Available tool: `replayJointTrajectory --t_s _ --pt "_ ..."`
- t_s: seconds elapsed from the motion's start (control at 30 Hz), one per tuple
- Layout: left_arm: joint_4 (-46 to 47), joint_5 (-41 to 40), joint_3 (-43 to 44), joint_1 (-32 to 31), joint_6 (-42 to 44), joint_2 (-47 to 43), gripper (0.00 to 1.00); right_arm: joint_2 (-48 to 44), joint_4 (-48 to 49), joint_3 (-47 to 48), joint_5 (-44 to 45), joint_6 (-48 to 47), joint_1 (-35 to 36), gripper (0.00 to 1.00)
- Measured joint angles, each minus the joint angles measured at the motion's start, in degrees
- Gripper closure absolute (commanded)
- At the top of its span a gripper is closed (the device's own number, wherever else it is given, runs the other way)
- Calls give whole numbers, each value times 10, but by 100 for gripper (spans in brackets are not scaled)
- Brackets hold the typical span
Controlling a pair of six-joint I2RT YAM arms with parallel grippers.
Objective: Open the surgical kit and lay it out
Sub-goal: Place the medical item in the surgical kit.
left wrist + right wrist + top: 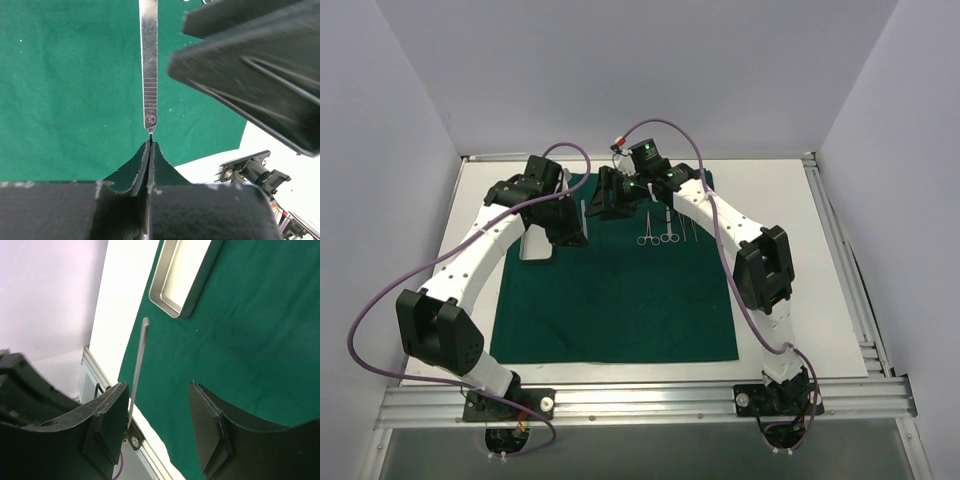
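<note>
The left gripper (150,145) is pinched fully closed on the thin end of a flat steel handle (149,75), which sticks straight out from its tips over the green cloth (65,90). The left arm arches forward along the cloth's left side. The right gripper (159,390) hangs close by, jaws half apart and empty. The tray (167,307) lies at the cloth's edge, and the ring-handled instruments (658,230) lie in a row near the far edge.

Pale lavender walls (640,70) enclose the white table (790,210) at nine, twelve and three o'clock; an aluminium rail (640,402) edges it at six o'clock.
</note>
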Motion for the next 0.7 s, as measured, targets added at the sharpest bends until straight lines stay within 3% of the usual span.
replayJointTrajectory --t_s 0.43,0.63,0.7 --pt "0 7 0 -5 1 0 98 23 14 14 -15 16 10 63" --pt "0 8 0 -6 4 0 98 38 31 14 -31 25 14 83" --pt "1 9 0 -7 6 0 98 44 36 14 -36 30 14 95"
